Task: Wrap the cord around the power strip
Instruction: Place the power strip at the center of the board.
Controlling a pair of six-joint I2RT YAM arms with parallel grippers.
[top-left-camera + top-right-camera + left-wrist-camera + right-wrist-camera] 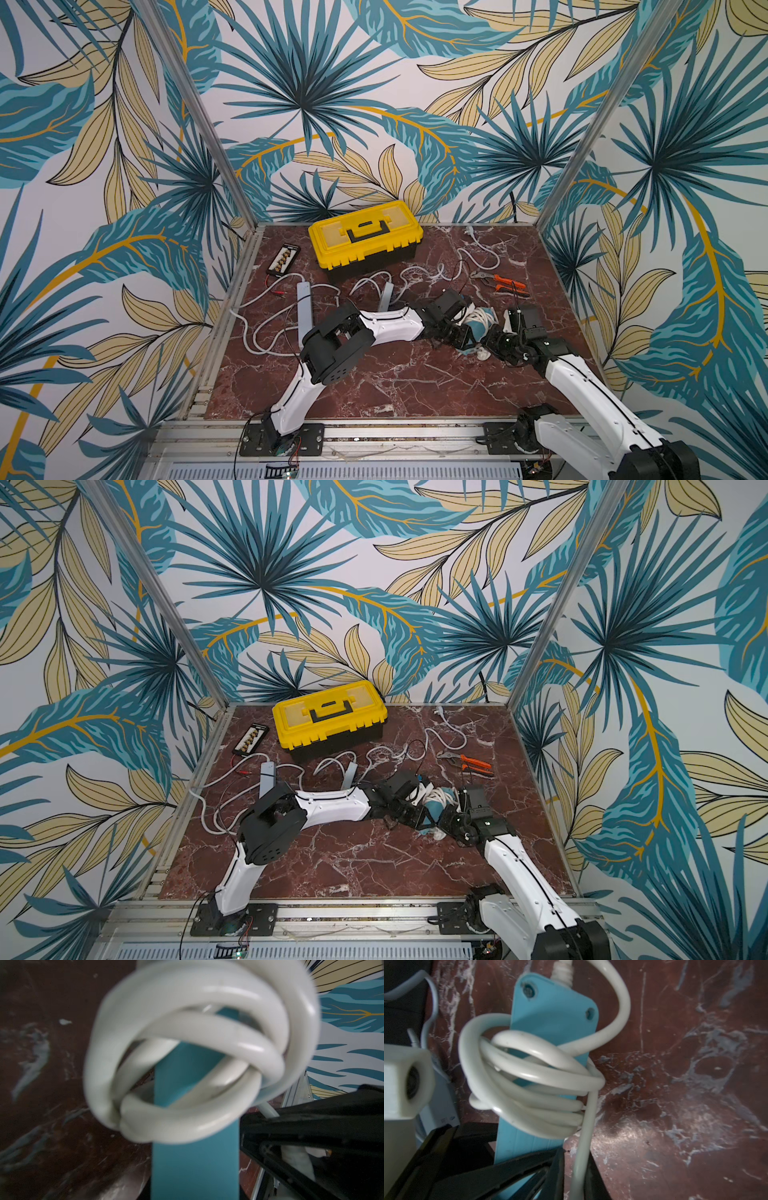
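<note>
Holding work over table point(374, 386), right of centre. Power strip point(550, 1014): rigid, light, slick plastic, its bare end clamped in my left fingers point(463, 336). Cord point(529, 1076): springy, coils loose, likely to unwind. My right fingers point(593, 1180) narrow, pinching tail just below coils. Socket face hidden. Left fingertips out of view.

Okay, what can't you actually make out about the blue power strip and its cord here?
- cord coils: blurred in the left wrist view, too near the lens.
- power strip sockets: the right wrist view shows only its screwed back.
- cord's free end: runs off the frame edge there, between the right gripper fingers.
</note>
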